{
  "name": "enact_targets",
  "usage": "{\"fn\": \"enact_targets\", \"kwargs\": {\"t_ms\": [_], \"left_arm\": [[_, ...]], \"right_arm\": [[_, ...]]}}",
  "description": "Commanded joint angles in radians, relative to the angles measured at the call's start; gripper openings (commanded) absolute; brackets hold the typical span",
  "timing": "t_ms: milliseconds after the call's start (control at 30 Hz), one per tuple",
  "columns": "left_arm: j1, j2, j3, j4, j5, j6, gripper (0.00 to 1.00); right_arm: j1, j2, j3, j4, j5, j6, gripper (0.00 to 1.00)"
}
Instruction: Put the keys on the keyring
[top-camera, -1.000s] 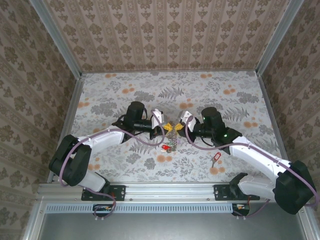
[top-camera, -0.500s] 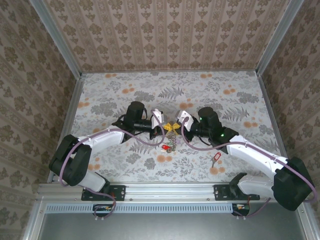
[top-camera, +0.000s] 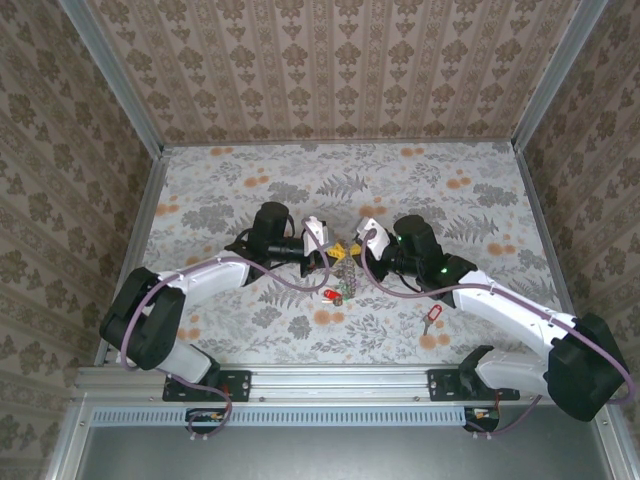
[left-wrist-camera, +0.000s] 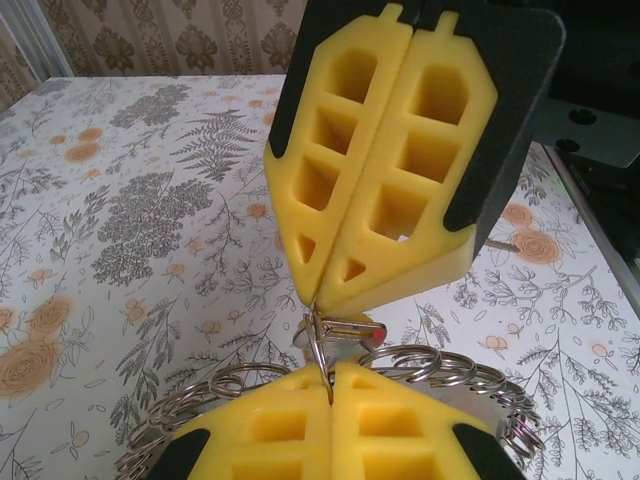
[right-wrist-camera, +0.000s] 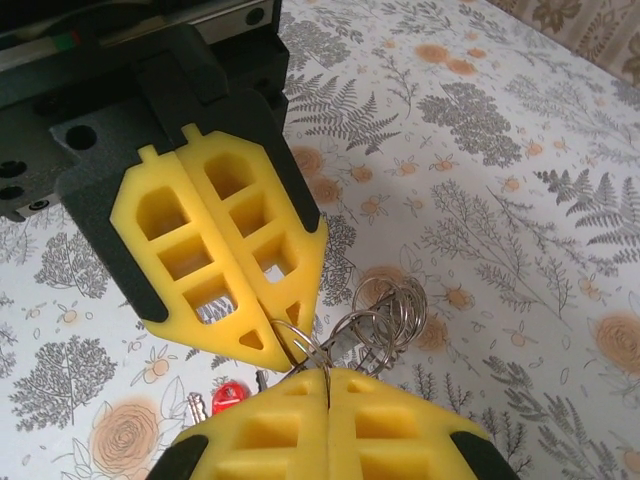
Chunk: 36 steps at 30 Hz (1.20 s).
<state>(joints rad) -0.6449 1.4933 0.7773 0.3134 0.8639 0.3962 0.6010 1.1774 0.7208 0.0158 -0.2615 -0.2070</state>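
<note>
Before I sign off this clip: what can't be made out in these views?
- Top external: how many keys are threaded; too small, tucked under the left gripper and right gripper.
- Left wrist: the keyring's near arc; behind the left fingers, cut by the bottom edge.
- Right wrist: what the red tag hangs from; behind the right fingers.

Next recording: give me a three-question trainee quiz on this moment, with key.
1. True or false: the left gripper and the right gripper both stand open.
2. The loose red-tagged key lies closest to: A) the left arm's base, B) the right arm, C) the back wall.
3. What silvery coiled thing sits where the two grippers meet?
Key: 1 false, both are shut; 2 B; 3 the keyring.
</note>
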Motion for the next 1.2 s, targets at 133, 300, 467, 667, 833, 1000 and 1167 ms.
{"fn": "enact_targets", "kwargs": {"t_ms": [133,300,467,667,833,1000,1167], "left_arm": [[-0.007,0.017,-0.009,0.104,0.043,-0.020,0.00],[-0.007,0.027,-0.018,0.126,0.040,-0.027,0.00],[-0.008,0.028,-0.023,0.138,0.035,-0.031,0.00],[-0.009,0.029,-0.024,0.141,0.032,-0.036,0.00],[-0.008,0.031,-0.023,0.145,0.040,-0.043,0.00],[-0.009,0.030,-0.020,0.142,0.065,-0.048,0.00],[-0.008,0.030,-0.017,0.137,0.078,-0.057,0.00]], "right_arm": [[-0.045,0.021,0.045,-0.066,0.015,0.142,0.04],[-0.064,0.036,0.041,-0.067,-0.033,0.167,0.12],[-0.074,0.030,0.038,-0.089,0.002,0.154,0.22],[-0.079,-0.017,0.039,-0.103,0.007,0.080,0.29],[-0.079,-0.045,0.017,-0.071,-0.109,-0.114,0.30],[-0.079,-0.018,0.042,-0.079,-0.189,-0.262,0.30],[-0.079,0.039,0.092,-0.096,-0.225,-0.298,0.30]]}}
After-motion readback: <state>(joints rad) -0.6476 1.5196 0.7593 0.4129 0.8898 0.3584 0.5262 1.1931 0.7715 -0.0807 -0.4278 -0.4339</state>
